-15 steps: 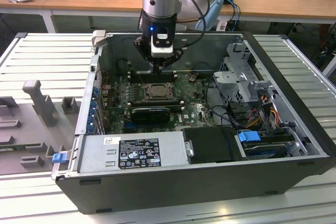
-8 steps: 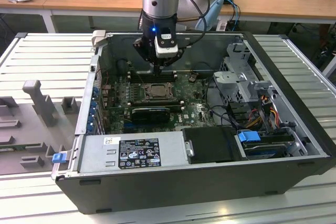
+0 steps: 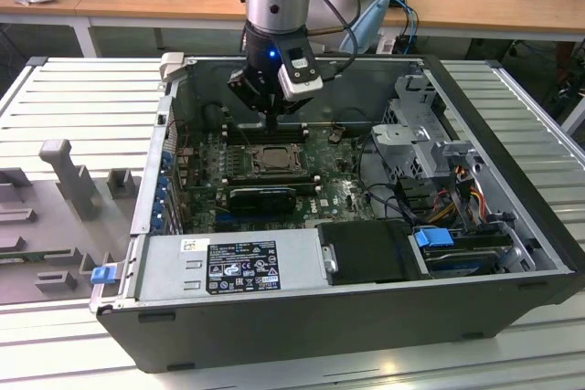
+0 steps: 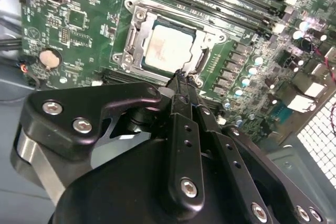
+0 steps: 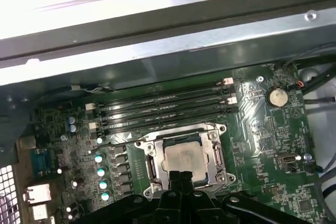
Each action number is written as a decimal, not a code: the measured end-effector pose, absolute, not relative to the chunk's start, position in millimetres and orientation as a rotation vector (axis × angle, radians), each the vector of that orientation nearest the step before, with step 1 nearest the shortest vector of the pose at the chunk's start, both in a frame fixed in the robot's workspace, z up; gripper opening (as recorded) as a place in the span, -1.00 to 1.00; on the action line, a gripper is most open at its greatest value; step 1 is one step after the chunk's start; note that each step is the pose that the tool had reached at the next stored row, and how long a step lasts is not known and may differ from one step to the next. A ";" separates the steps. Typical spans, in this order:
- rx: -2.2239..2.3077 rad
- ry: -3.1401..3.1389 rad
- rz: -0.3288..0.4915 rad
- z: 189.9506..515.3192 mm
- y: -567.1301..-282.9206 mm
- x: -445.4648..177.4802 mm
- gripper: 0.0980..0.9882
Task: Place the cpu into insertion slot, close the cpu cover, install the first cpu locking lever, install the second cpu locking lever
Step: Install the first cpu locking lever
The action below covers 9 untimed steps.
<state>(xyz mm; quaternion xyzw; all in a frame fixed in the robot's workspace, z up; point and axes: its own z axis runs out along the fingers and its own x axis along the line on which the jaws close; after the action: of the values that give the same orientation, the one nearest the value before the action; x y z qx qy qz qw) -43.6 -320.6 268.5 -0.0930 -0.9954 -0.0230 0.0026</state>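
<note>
Pale cpu [image 5: 184, 156] lies flat in the insertion slot [image 5: 160, 162] — cpu cover [image 5: 214, 153] down.

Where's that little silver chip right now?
In the first wrist view, the cpu lies on the green board, framed by the cpu cover, next to the long black memory slots, with the claw at its edge.

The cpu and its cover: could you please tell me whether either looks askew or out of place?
Nothing stands out. In both wrist views the cpu sits square in the window of the cpu cover, which appears to lie flat around it. The gripper hangs shut by the cover's edge.
</note>
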 end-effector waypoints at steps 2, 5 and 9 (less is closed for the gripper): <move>-0.292 -3.122 -0.073 268.4 -320.6 -46.9 -0.98; -0.281 -3.123 -0.074 267.9 -320.6 -53.2 -0.98; -0.077 -3.131 -0.073 265.5 -320.6 -53.2 -0.98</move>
<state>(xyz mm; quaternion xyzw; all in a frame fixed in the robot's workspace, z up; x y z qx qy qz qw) -53.2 -320.6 265.5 -0.0246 -0.9994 -0.0232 0.0043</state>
